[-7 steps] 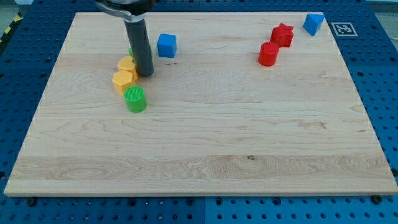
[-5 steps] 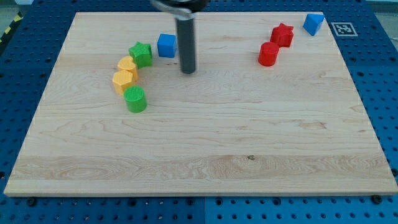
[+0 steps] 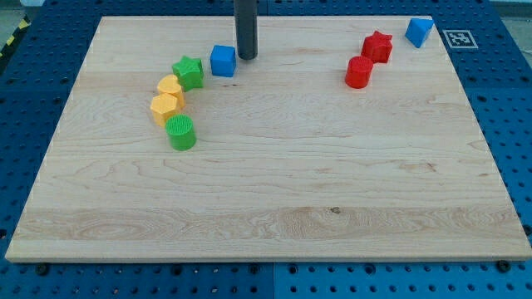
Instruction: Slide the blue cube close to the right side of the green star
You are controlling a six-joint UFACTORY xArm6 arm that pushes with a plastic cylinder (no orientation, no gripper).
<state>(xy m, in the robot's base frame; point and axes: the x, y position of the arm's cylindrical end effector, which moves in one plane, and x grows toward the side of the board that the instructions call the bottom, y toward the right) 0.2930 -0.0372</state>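
The blue cube (image 3: 223, 61) is sitting just to the view's left of my tip (image 3: 246, 56), slightly below it, with only a thin strip of wood showing between them, so I am reading them as close but not touching. The green star (image 3: 189, 72) is lying further to the view's left of my tip, just beyond the cube and a little lower; the cube is resting close beside the star's right side, with a narrow gap between the 2.

My arm is ending in a plain dark rod, so there is nothing here opening or closing; the rod is standing upright, coming down from the view's top edge.

Down and to the left of my tip, past the star, 2 yellow blocks are sitting touching each other: the yellow heart (image 3: 170, 86) and, under it, the yellow hexagon (image 3: 165, 107). The green cylinder (image 3: 180, 132) is standing just below them.

Well to the right of my tip, the red star (image 3: 376, 46) and the red cylinder (image 3: 359, 72) are sitting close together. Further right, at the board's top right corner, a second blue block (image 3: 419, 31) is resting.

Everything is lying on the wooden board (image 3: 274, 191). Beyond its top right corner a black-and-white square marker tag (image 3: 458, 37) is showing; I am finding no readable writing on it.
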